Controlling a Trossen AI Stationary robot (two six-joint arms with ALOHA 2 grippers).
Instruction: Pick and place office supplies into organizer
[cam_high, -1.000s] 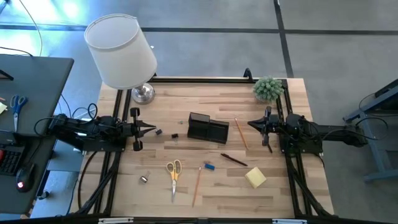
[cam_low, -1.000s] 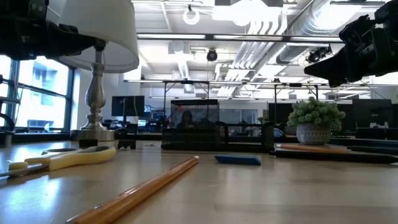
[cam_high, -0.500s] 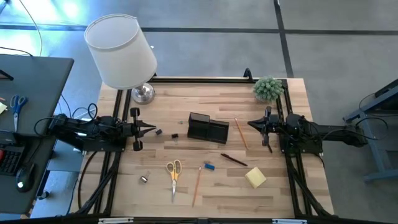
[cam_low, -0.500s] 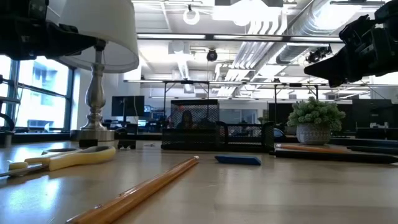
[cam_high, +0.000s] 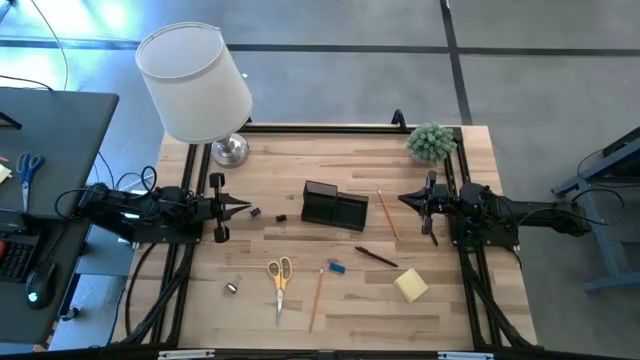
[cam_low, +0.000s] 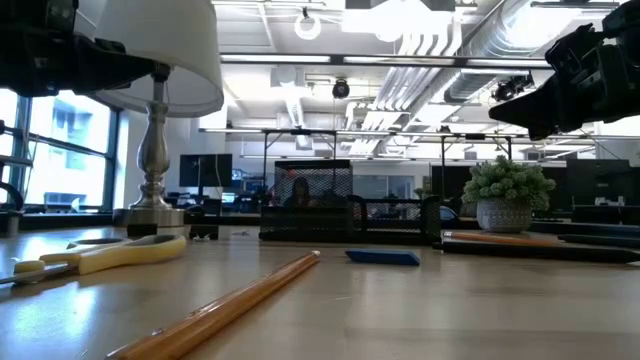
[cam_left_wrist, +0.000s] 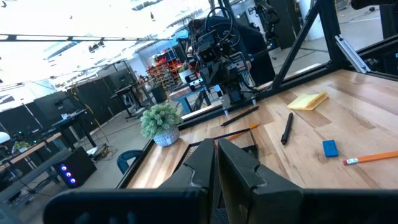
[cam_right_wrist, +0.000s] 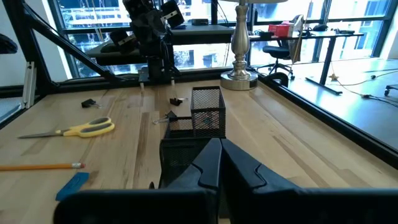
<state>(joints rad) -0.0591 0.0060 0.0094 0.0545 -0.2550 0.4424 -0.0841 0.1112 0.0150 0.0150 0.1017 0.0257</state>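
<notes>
The black mesh organizer (cam_high: 333, 207) stands mid-table between my two arms. Nearer the front edge lie the yellow-handled scissors (cam_high: 280, 280), a pencil (cam_high: 317, 298), a small blue piece (cam_high: 336, 268), a dark pen (cam_high: 376, 257) and a yellow sticky-note pad (cam_high: 410, 286). A second pencil (cam_high: 387, 213) lies right of the organizer, and small clips (cam_high: 256, 212) lie left of it. My left gripper (cam_high: 245, 208) is shut and empty, held level at the table's left. My right gripper (cam_high: 402, 199) is shut and empty at the table's right, pointing at the organizer (cam_right_wrist: 199, 124).
A white-shaded lamp (cam_high: 195, 85) stands at the far left corner on a metal base (cam_right_wrist: 240, 76). A small potted plant (cam_high: 431, 142) stands at the far right. Another clip (cam_high: 231, 289) lies near the front left. Bare wood lies along the front edge.
</notes>
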